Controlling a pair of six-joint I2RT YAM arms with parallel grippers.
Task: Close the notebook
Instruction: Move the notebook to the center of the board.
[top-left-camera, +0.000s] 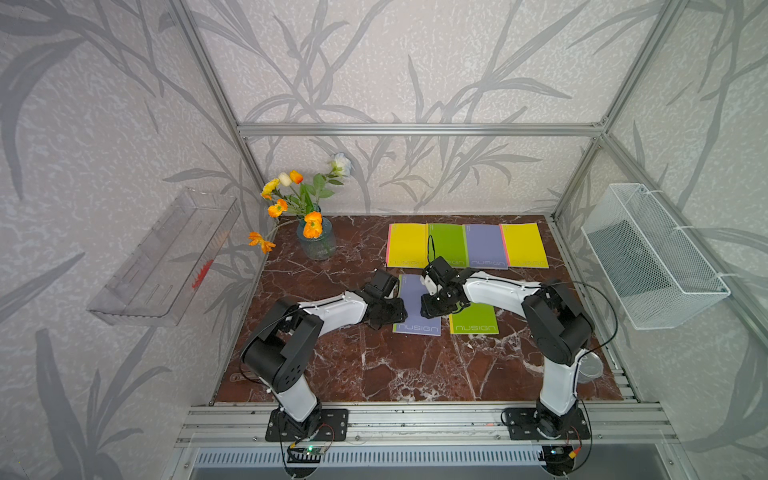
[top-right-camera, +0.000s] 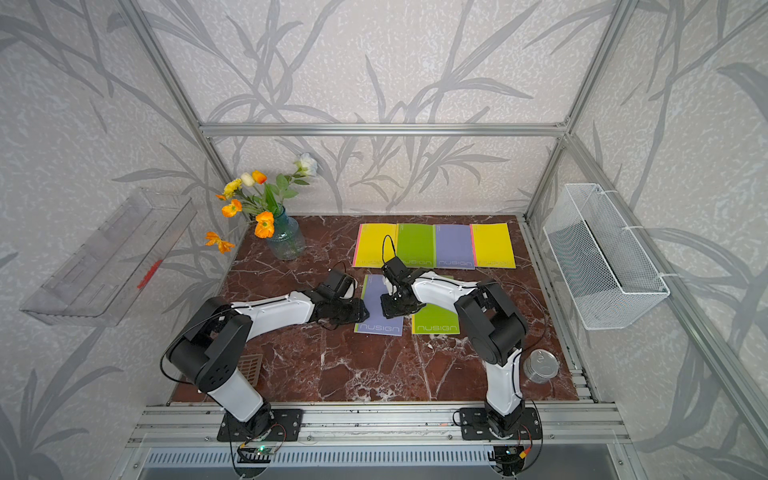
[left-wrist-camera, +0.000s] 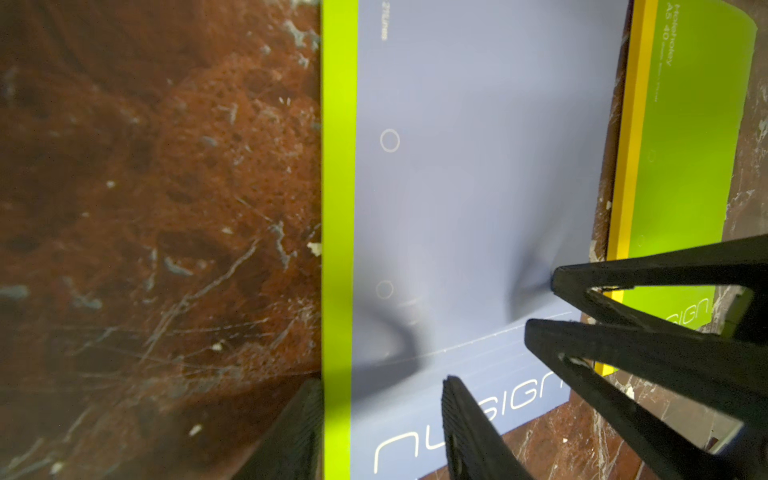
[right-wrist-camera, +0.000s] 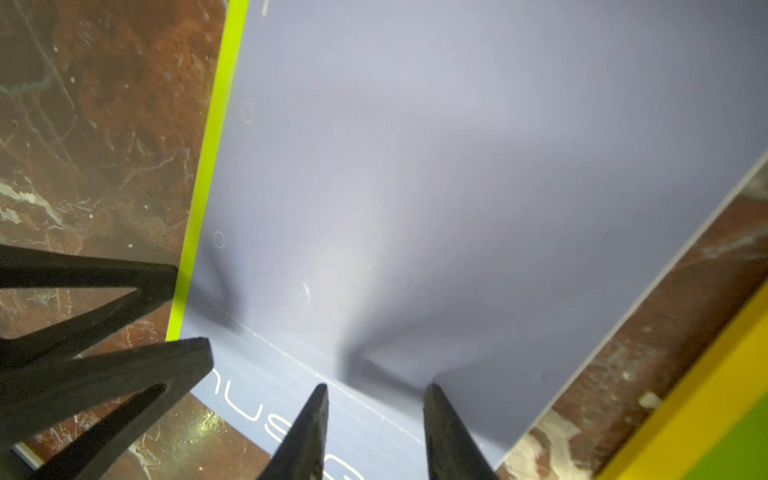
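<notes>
The notebook (top-left-camera: 409, 291) (top-right-camera: 376, 291) lies flat mid-table, its purple cover up, a lime strip along its left edge and "nusign" printed near its front edge. Both grippers hover low over it, tips facing each other. My left gripper (top-left-camera: 401, 311) (left-wrist-camera: 380, 380) is open; one finger stands over the marble beside the lime strip (left-wrist-camera: 338, 208), its other finger over the cover. My right gripper (top-left-camera: 426, 301) (right-wrist-camera: 376, 386) is open by a narrow gap, both tips over the purple cover (right-wrist-camera: 457, 166), nothing between them. Whether the tips touch the cover is unclear.
A green notebook (top-left-camera: 473, 322) with a yellow edge lies just right of the purple one. Several closed notebooks (top-left-camera: 465, 245) form a row at the back. A vase of flowers (top-left-camera: 316, 239) stands back left, a metal tin (top-right-camera: 540, 365) front right. A wire basket (top-left-camera: 652, 257) hangs on the right wall.
</notes>
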